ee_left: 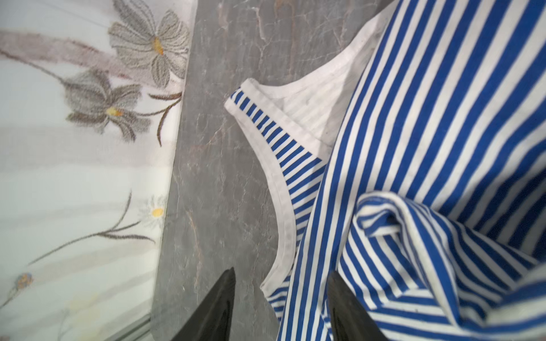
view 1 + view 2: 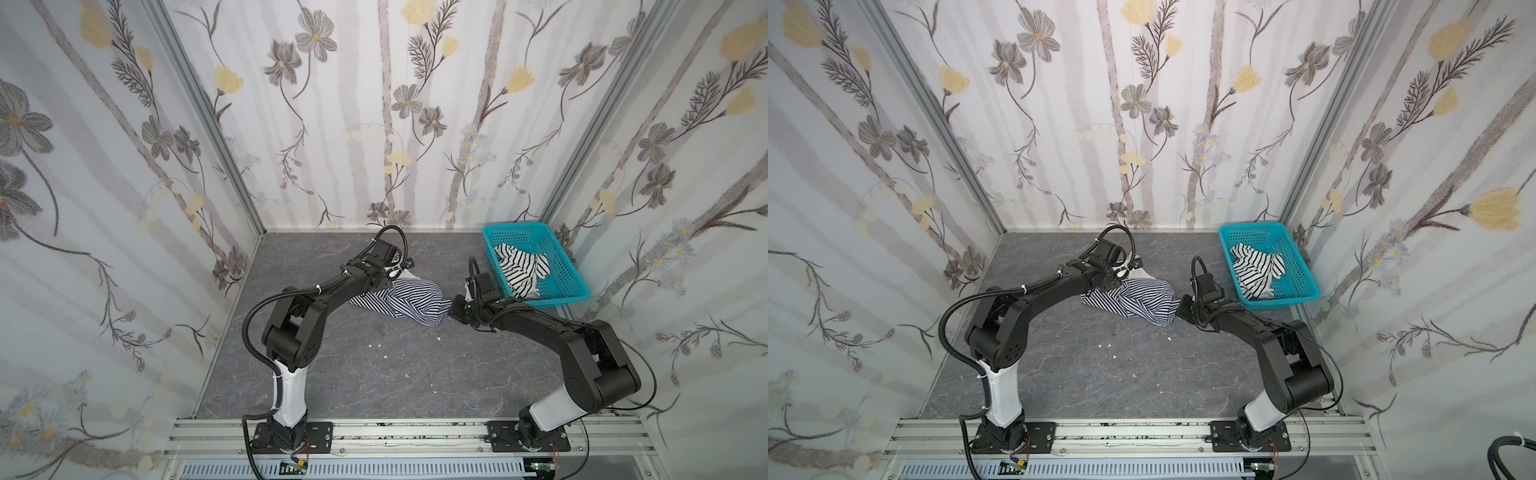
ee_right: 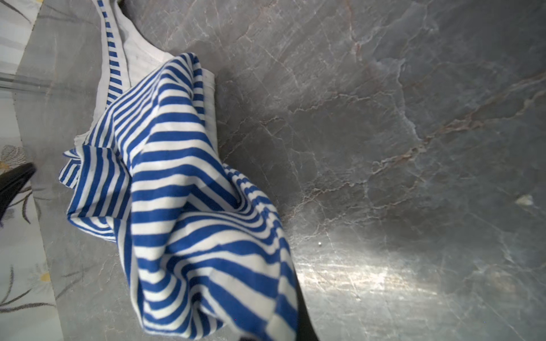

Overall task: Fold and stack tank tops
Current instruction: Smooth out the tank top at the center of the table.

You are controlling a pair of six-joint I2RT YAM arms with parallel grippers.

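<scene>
Left wrist view: left pincer (image 1: 282,271) has its jaws apart, and the white-trimmed armhole edge of the navy-striped tank top (image 1: 413,147) lies loose between them, not clamped. Right pincer (image 2: 454,311) is closed on the opposite end of the same top; in the right wrist view the cloth gathers in creases toward it.

Navy-striped tank top sits bunched and twisted mid-worktop, not yet spread flat. The wide-striped tank top (image 2: 519,270) is crumpled inside the turquoise basket (image 2: 555,300) at the far right corner.

Risks, judged:
- With only one end held, a pull by the right arm would likely drag the whole bundle rather than open it.
- Layers overlap under the left jaws, so closing there may catch two plies and lock in the twist.
- The right wrist works just beside the basket and could nudge it.

Worktop (image 2: 374,374) is grey marble-patterned and looks smooth, so cloth should slide easily; a few white specks (image 2: 378,344) lie on it. Floral-papered walls (image 2: 374,124) enclose three sides.
</scene>
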